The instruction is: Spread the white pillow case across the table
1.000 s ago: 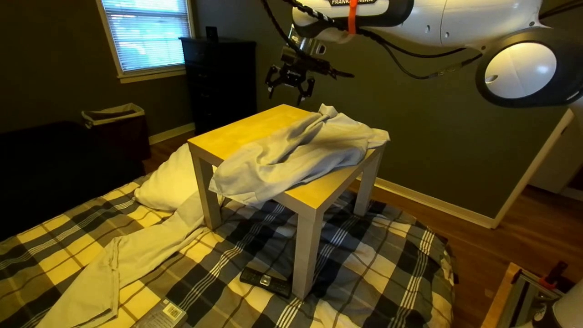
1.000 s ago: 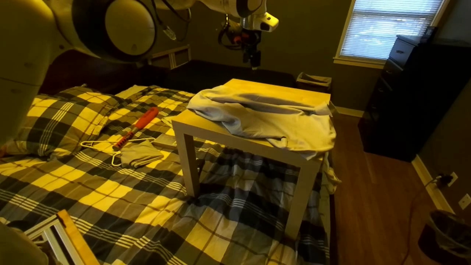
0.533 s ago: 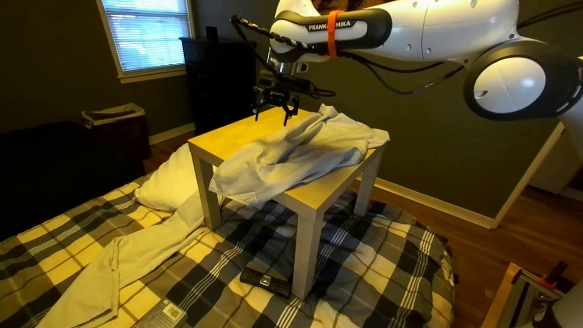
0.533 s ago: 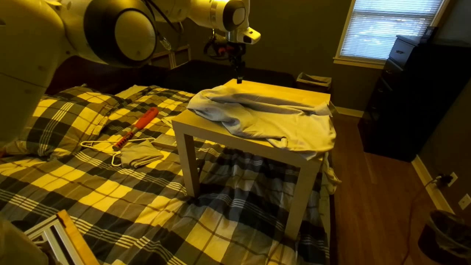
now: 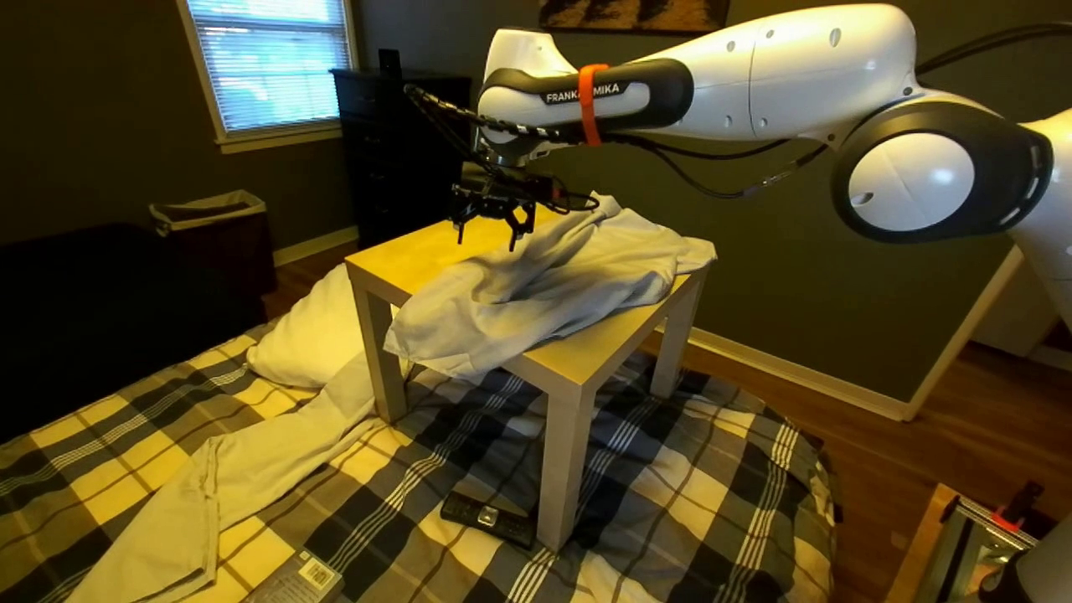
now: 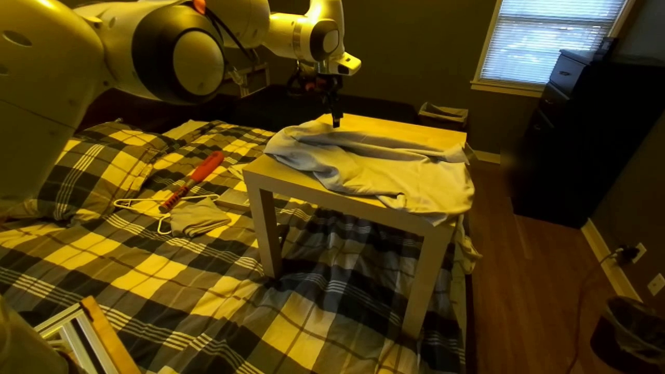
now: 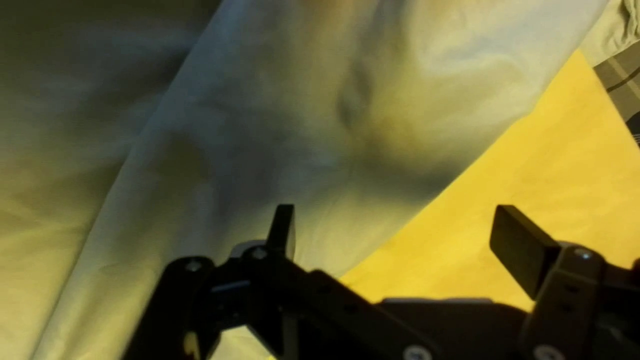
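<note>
While the wrist view caught the gripper (image 7: 395, 215) released, fingers spread over case (image 7: 320, 150) and bare table (image 7: 550, 165), both exterior views showed the case rumpled across the table and overhanging its edge. In an exterior view a remote (image 5: 488, 518) lay beside a table leg (image 5: 563, 469); a hanger (image 6: 139, 210) and red tool (image 6: 208, 165) lay on the bed (image 6: 156, 270) in an exterior view, where the arm (image 6: 52, 78) hid part of a pillow (image 6: 98, 171).

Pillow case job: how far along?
Done: the white pillow case is on the table, covering part of the top and spilling over an edge.
In hand: nothing gripped; the gripper is open, over the cloth's edge.
Left: probably grasp, then pull out the bunched folds and cover the bare wood showing on both sides.
</note>
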